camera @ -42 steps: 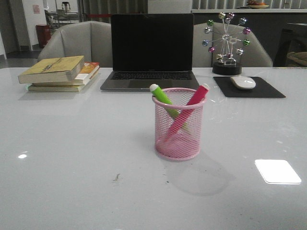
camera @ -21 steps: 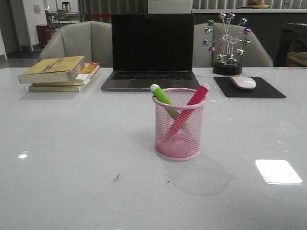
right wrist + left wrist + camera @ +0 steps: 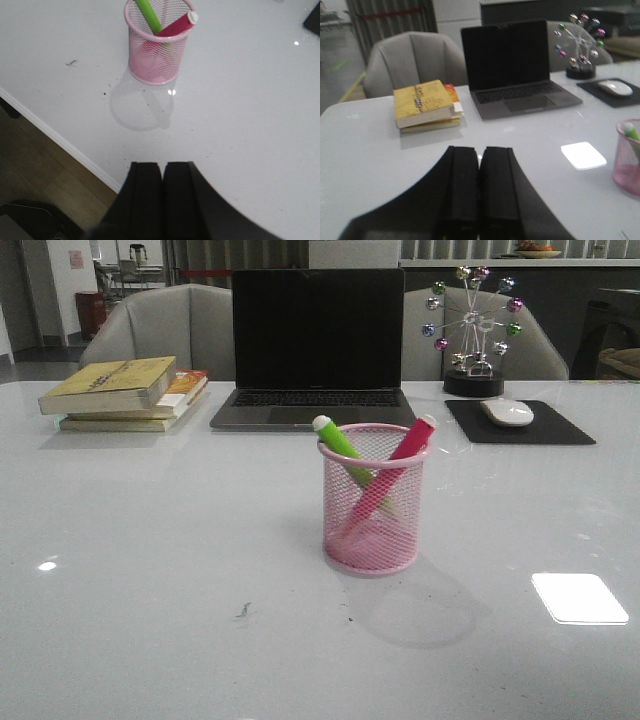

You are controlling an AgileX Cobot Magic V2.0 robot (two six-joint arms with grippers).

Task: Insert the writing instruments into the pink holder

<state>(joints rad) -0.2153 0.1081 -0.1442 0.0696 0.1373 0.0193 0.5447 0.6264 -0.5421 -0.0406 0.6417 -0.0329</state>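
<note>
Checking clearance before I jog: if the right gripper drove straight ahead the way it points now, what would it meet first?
Probably the bare table, a bit short of the pink holder. The right gripper, shut and empty, points down toward the tabletop. Depth is hard to judge.

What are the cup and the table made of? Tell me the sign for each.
Cup: looks like pink-coated metal wire mesh; open lattice lets the pens show through, under a solid rolled rim. Table: glossy white top, perhaps glass or lacquer; it mirrors a ceiling light sharply.
</note>
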